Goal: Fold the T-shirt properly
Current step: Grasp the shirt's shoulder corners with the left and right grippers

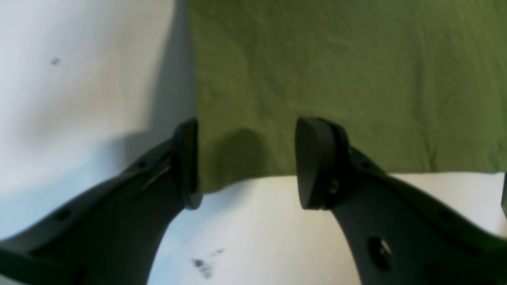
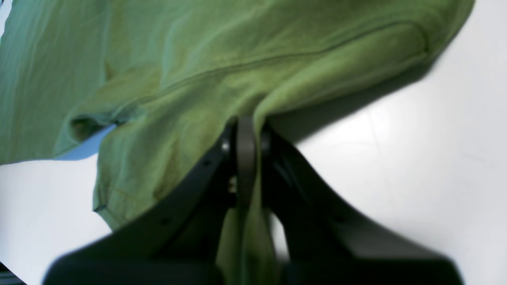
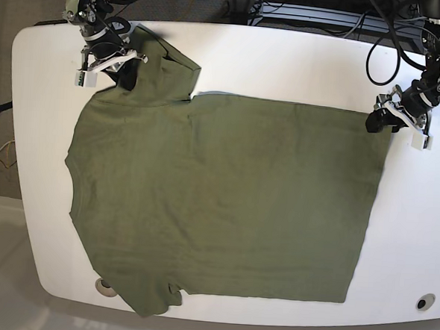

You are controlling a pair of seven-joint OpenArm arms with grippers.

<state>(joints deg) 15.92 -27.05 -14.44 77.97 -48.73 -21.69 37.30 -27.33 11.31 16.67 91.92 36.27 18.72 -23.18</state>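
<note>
lying spread over the white worktop (image 3: pixel 234 50), the t-shirt (image 3: pixel 218 202) has one sleeve pinched tight in the right hand (image 2: pixel 245 158) near a far corner; the left hand (image 1: pixel 245 158) gapes wide astride its hem corner.

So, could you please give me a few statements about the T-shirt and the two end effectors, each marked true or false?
1. The T-shirt lies spread on the white table. True.
2. The right end effector is open and clear of the cloth. False: it is shut on the T-shirt's fabric.
3. The left end effector is open, its fingers either side of a shirt corner. True.
4. The T-shirt has a large print. False: it is plain olive green.
5. Both end effectors are at the same shirt corner. False: they are at opposite ends.
</note>
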